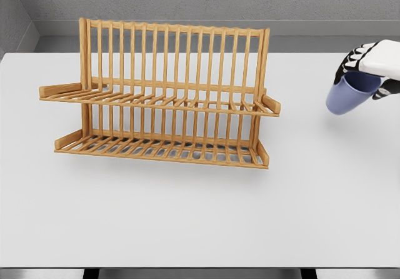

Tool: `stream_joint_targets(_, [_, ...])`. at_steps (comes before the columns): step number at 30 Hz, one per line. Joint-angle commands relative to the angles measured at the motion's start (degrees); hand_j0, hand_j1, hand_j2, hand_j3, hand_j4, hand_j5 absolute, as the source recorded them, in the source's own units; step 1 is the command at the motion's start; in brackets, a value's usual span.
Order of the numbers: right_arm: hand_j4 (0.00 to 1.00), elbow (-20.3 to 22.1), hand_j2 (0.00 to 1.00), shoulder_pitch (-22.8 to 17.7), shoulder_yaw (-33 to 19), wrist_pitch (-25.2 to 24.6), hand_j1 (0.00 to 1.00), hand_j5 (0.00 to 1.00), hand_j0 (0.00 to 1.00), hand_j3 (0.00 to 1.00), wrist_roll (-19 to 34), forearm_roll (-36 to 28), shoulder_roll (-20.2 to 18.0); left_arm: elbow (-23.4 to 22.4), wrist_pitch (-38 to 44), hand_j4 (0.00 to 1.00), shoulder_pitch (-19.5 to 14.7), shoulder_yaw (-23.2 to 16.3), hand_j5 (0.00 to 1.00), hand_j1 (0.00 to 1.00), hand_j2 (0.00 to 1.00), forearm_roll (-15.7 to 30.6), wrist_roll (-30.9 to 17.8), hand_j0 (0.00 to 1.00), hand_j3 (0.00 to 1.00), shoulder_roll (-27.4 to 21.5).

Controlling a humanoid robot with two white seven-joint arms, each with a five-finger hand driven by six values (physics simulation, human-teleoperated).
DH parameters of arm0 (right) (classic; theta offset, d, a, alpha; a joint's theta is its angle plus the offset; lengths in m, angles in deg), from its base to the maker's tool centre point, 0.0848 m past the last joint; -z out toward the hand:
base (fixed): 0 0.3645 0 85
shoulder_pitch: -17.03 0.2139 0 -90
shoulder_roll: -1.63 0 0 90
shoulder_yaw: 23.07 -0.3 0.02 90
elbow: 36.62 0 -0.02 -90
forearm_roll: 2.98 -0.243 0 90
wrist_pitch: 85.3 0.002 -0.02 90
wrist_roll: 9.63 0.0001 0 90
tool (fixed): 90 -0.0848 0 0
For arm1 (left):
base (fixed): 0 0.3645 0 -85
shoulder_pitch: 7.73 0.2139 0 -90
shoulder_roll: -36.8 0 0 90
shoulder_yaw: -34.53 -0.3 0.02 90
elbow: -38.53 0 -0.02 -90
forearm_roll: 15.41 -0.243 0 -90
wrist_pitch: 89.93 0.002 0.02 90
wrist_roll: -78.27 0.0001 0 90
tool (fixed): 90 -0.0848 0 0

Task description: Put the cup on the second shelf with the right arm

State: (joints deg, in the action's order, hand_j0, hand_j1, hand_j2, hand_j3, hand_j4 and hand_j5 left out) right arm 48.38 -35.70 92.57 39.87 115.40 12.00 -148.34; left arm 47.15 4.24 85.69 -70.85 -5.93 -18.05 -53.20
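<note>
Closest to the camera is the white surface [187, 223], wide and flat, running from the near edge to the gray wall at the back.

On this surface stands a wooden rack [165, 97]. It sits left of the middle and is turned a little, so its left end is farther back than its right end. The rack has a tall back made of many thin upright sticks. Two shelves stick out from it toward the camera. The lower shelf [162, 149] rests right on the surface. The upper shelf [156, 99] hangs above it, about halfway up the back. Both shelves are made of thin slats with gaps between them, and each has a small raised lip at its ends. Nothing lies on either shelf.

Far over on the right side is the right hand [374, 66]. It is white with dark joints and comes in from the right edge. Its fingers [347, 63] are wrapped around the rim of a blue cup [350, 92]. The cup is tipped, with its open top pointing up and to the right, toward the hand. It seems to be lifted off the surface, since a soft shadow lies below it, but that is hard to tell for sure. The cup is well apart from the rack, to the right of both shelves.
</note>
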Motion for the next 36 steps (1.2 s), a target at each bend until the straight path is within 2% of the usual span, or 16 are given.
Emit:
stream_joint_targets(1, [0.61, 0.60, 0.61, 0.00, -0.24, -0.16, 0.61, 0.61, 0.61, 0.61, -0.03, -0.30, -0.06, -0.01, 0.04, 1.00, 0.00, -0.01, 1.00, 1.00, 1.00, 0.01, -0.01, 1.00, 1.00, 0.00])
stream_joint_targets(6, [0.59, 1.22, 0.59, 0.09, -0.85, -0.16, 0.59, 0.59, 0.59, 0.59, -0.03, -0.38, 0.03, -0.01, -0.04, 1.00, 0.00, -0.01, 1.00, 1.00, 1.00, 0.01, -0.01, 1.00, 1.00, 0.00])
stream_joint_targets(16, [0.59, 3.85, 0.59, 1.58, -2.17, -0.16, 0.59, 0.59, 0.59, 0.59, -0.03, -0.38, 3.19, -0.01, 0.04, 1.00, 0.00, -0.01, 1.00, 1.00, 1.00, 0.01, -0.01, 1.00, 1.00, 0.00])
stream_joint_targets(22, [0.59, 7.72, 0.59, 1.67, -2.17, -0.16, 0.59, 0.59, 0.59, 0.59, -0.03, -0.47, 3.19, -0.01, 0.04, 1.00, 0.00, -0.01, 1.00, 1.00, 1.00, 0.01, -0.01, 1.00, 1.00, 0.00])
stream_joint_targets(36, [0.59, 10.27, 0.59, 3.69, -2.26, -0.16, 0.59, 0.59, 0.59, 0.59, -0.03, -0.56, 4.24, -0.01, -0.04, 1.00, 0.00, -0.01, 1.00, 1.00, 1.00, 0.01, -0.01, 1.00, 1.00, 0.00])
